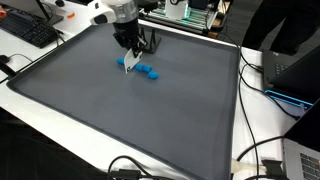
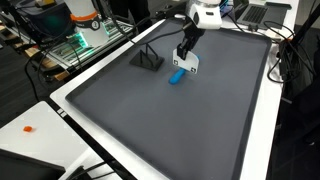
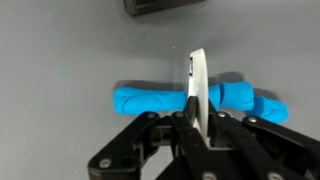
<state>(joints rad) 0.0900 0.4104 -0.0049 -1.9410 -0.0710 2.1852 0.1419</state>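
High exteriors; wrist close behind claw (image 3: 197, 105)

Bright, even indoor light; soft shadows.

In an exterior view, the gripper (image 1: 127, 56) hangs low over the grey mat (image 1: 90, 115), seemingly pinched on a thin white piece (image 1: 126, 66) beside the blue object (image 1: 150, 72). A keyboard (image 1: 30, 30) lies beyond the mat.
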